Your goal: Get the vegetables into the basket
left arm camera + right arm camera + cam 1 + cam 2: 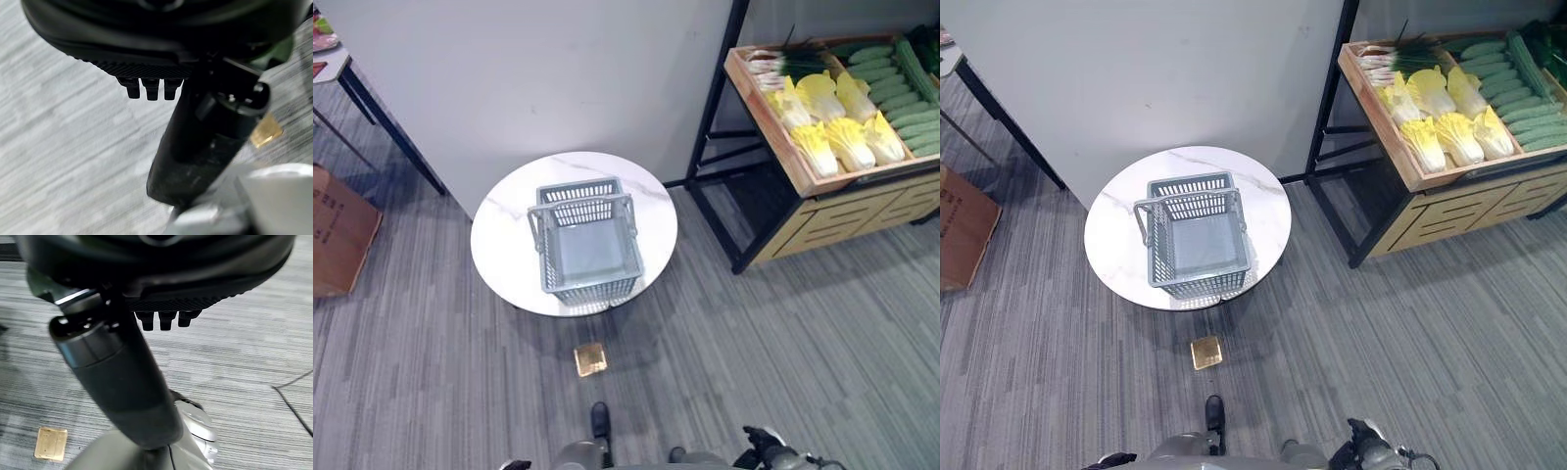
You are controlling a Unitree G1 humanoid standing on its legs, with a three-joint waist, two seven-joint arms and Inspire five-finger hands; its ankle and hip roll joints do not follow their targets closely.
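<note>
Both hands hung low by the robot's sides, nothing in either: the left hand [151, 88] had its thumb out straight and its fingers only peeping past the palm, relaxed rather than clenched, and the right hand [164, 320] looked the same. That fits a moment before any reach, judged from the basket's bare floor.

Far left, a cardboard box [337, 230] sat on the carpet by a table leg. Ahead stood the round table [504, 230], with the grey basket [587, 245] set in its middle, mouth up, probably so either hand could drop things in. Its long axis ran near to far, the handle standing up across the opening. A brass floor plate [590, 359] lay just near of the table.

Far right, well apart from the basket, the crate [773, 122] held the vegetables: scallions [783, 64], cabbages [832, 122] and cucumbers [901, 93]. The cucumbers lay stacked, mostly pointing left to right; the cabbages lay leaf-tips toward the far rim.
</note>
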